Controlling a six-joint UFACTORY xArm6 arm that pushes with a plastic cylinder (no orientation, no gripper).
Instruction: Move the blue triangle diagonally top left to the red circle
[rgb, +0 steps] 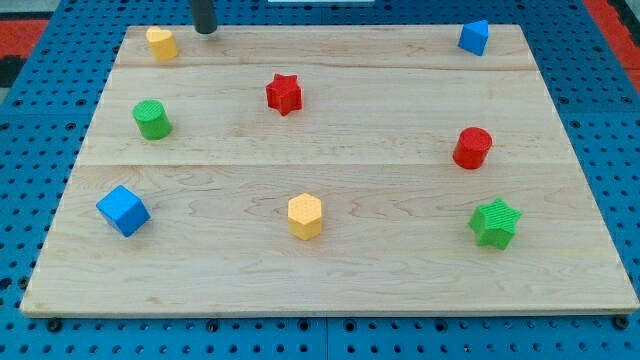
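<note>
The blue triangle (474, 37) lies at the board's top right corner. The red circle (472, 148) stands below it, at the right middle of the board, well apart from it. My tip (205, 30) is at the top edge of the board, left of centre, just right of a yellow block (161, 43). It is far to the left of the blue triangle and touches no block.
A red star (284, 94) lies at upper centre, a green circle (152, 119) at left, a blue cube (123, 210) at lower left, a yellow hexagon (305, 216) at lower centre, a green star (495, 222) at lower right. The wooden board (330, 290) lies on blue pegboard.
</note>
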